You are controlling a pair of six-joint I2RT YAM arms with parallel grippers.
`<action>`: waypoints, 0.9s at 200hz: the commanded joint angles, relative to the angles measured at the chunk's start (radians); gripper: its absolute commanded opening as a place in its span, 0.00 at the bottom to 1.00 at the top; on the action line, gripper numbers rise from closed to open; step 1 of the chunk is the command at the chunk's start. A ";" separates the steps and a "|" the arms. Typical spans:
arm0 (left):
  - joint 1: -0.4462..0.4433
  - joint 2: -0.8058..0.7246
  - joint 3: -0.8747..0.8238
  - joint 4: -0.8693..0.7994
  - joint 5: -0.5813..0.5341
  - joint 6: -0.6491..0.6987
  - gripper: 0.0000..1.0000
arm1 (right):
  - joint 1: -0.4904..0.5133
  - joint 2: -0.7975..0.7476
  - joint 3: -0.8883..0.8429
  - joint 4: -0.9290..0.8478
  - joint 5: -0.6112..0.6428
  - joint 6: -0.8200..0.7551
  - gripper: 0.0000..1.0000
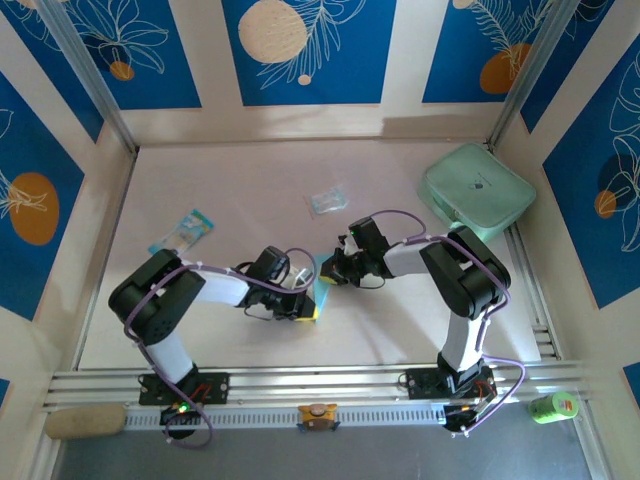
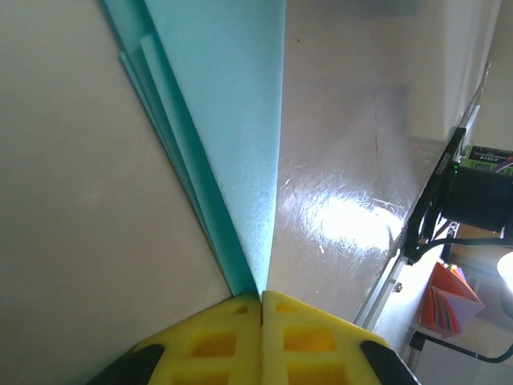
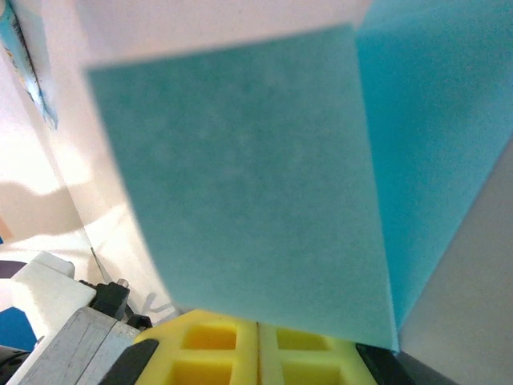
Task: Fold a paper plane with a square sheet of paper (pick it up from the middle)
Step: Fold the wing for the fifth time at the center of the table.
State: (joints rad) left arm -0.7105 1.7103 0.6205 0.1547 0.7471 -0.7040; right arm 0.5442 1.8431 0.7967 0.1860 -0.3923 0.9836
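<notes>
Grippers x2 (left gripper point(image 2: 262, 301), right gripper point(image 3: 258, 325)); 1 paper sheet point(image 2: 232, 120); 1 mint case point(image 1: 477, 190); 1 printed pkt point(image 1: 183, 231); 1 clear wrapper point(image 1: 328, 201).

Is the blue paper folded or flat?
Folded: the blue paper shows stacked, layered edges narrowing to a point at the left gripper, which is shut on it.

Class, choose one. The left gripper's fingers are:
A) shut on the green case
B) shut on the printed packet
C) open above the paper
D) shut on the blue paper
D: the paper runs down into the seam between the left gripper's closed yellow fingers.
</notes>
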 commanded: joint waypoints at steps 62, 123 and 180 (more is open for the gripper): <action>-0.063 -0.011 -0.026 -0.156 0.002 0.019 0.00 | 0.005 0.068 -0.032 -0.159 0.139 0.006 0.06; -0.076 -0.003 -0.030 -0.174 -0.008 0.020 0.01 | 0.005 0.070 -0.032 -0.162 0.142 0.007 0.06; -0.080 -0.019 -0.047 -0.165 0.012 0.005 0.02 | 0.005 0.073 -0.031 -0.164 0.142 0.008 0.06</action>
State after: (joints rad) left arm -0.7498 1.6913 0.6212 0.1299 0.7021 -0.6975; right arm 0.5488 1.8431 0.7998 0.1787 -0.3843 0.9840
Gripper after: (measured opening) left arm 0.041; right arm 0.065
